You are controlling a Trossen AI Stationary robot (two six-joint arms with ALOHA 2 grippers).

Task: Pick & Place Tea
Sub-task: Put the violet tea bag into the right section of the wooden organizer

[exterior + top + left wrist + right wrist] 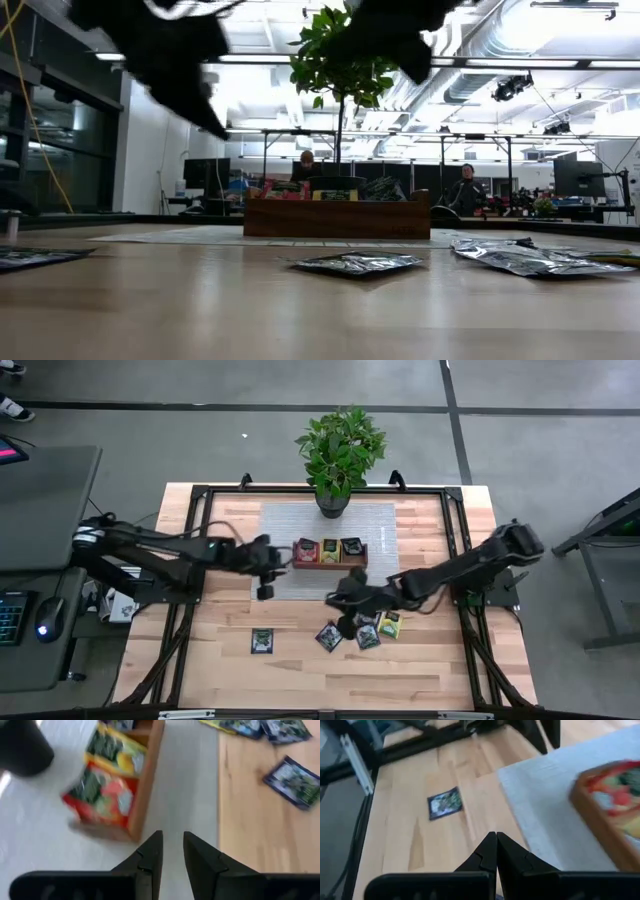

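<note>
The tea is small flat sachets. Red (305, 549), yellow-green (329, 548) and dark (351, 547) ones stand in the brown wooden tray (328, 563) on a grey mat (380, 525). Loose sachets lie flat on the wood: one dark one alone (262, 641) (445, 802), and several (367, 634) near the right arm. My left gripper (280, 565) (172, 845) hovers above the mat by the tray's left end, a narrow gap between its fingers, nothing in it. My right gripper (333, 599) (496, 842) hangs shut above the mat's near edge, holding nothing.
A potted plant (338, 455) stands at the mat's far edge behind the tray. Black frame rails (190, 550) run along the table's sides. Bare wood lies between the lone sachet and the table's near edge. People sit far off in the room (467, 190).
</note>
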